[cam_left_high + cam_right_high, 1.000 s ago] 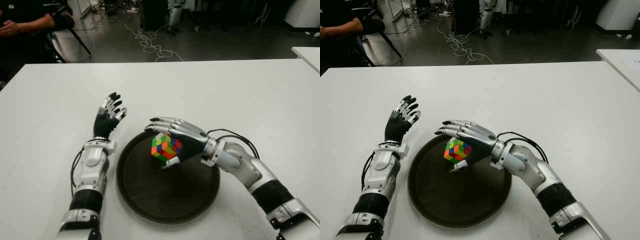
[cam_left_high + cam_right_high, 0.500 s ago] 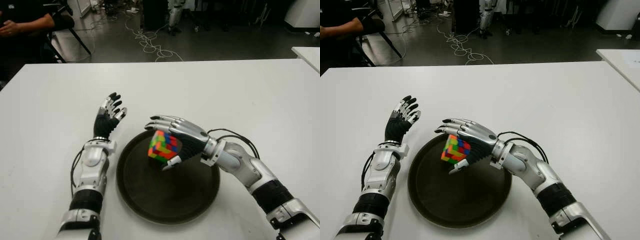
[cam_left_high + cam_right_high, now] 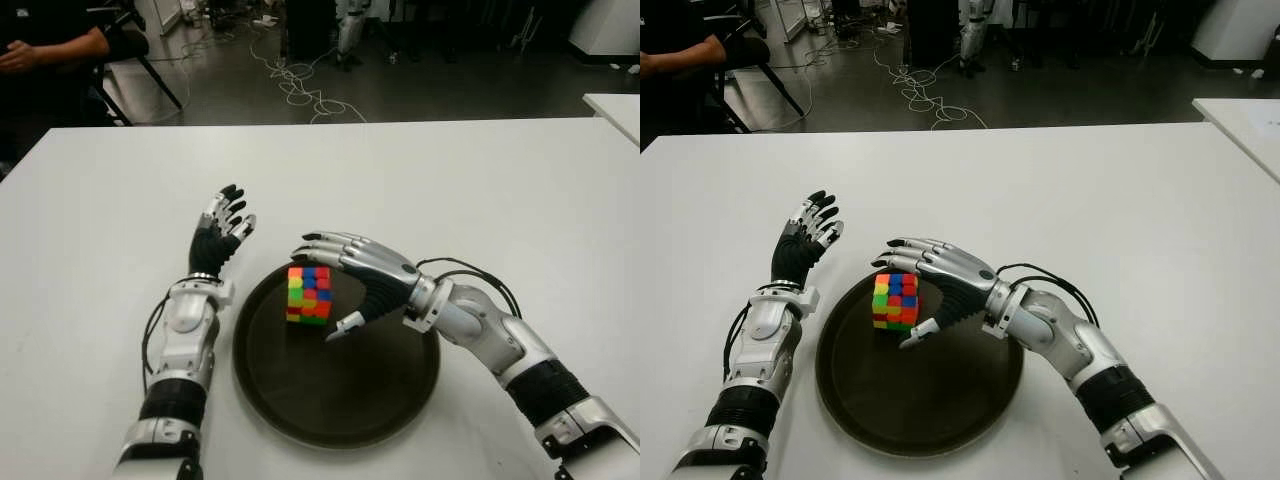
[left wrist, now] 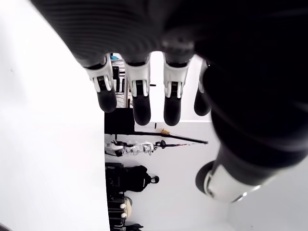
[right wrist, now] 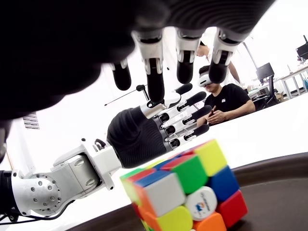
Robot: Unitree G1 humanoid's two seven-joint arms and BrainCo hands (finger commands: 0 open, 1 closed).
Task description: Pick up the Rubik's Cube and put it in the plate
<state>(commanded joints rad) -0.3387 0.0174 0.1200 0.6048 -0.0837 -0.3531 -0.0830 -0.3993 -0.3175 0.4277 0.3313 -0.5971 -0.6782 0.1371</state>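
Cube (image 3: 308,294): now sits flat in the plate (image 3: 300,400), toward its far-left part, square and level. Half a second ago it was tilted beside the open right hand in the plate; a second ago, likewise. It has since turned on the plate and settled.

Right hand (image 3: 352,283): over the plate just beside the cube, fingers (image 3: 322,240) spread and arched above it, thumb out below. It holds nothing; the wrist view shows clear air between fingertips and cube.

Left hand (image 3: 218,238): idle above the table (image 3: 480,180), just left of the plate, fingers spread, empty, unmoved throughout.

Person (image 3: 40,45): seated beyond the table's far-left corner.

Status: placement looks done. What remains for you, by my reading, is drawing the right hand clear without nudging the cube.
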